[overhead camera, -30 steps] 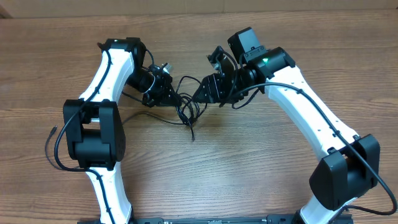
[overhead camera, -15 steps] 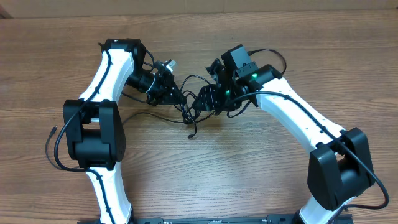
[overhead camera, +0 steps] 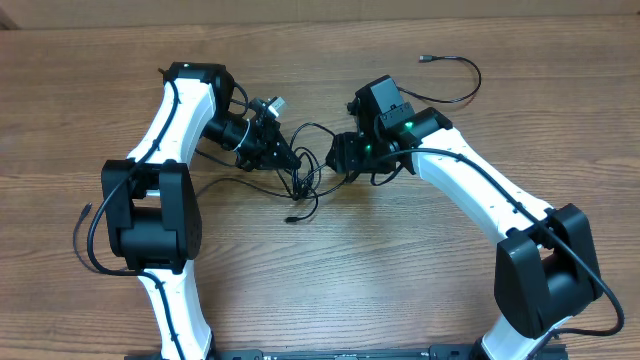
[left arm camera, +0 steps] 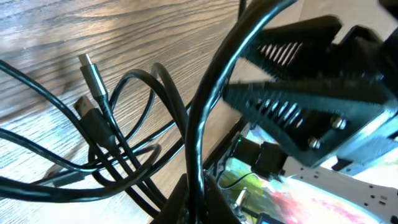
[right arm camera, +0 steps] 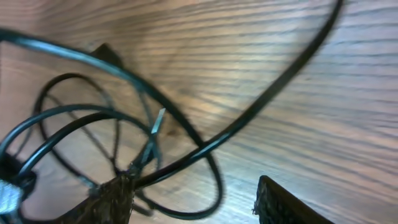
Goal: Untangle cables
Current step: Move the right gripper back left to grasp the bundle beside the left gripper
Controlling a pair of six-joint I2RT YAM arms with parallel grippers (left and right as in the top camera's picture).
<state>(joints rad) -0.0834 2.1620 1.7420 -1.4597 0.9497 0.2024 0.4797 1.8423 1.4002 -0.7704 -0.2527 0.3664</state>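
Note:
The cables (overhead camera: 303, 182) are thin black cords bunched in loops on the wooden table between my two grippers. My left gripper (overhead camera: 288, 157) is shut on one strand, which runs up from its jaws (left arm camera: 200, 198) in the left wrist view. Loops and a silver-tipped plug (left arm camera: 93, 71) lie just beyond. My right gripper (overhead camera: 335, 157) faces it from the right, open; its ribbed fingers (left arm camera: 292, 112) show in the left wrist view. A cable (right arm camera: 261, 106) crosses the right gripper's gap (right arm camera: 196, 208) and rests against its left finger. One strand trails to a plug (overhead camera: 425, 58) far right.
A thick black robot cable (overhead camera: 85, 240) loops off the left arm near the table's left side. The left arm's dark joint (overhead camera: 150, 220) and the right arm's joint (overhead camera: 550, 270) stand at the front. The table's far edge (overhead camera: 320, 12) runs along the top.
My right gripper has moved lower and opened a little. A strand now trails out to the far right. The loose plug under the bundle has slid left.

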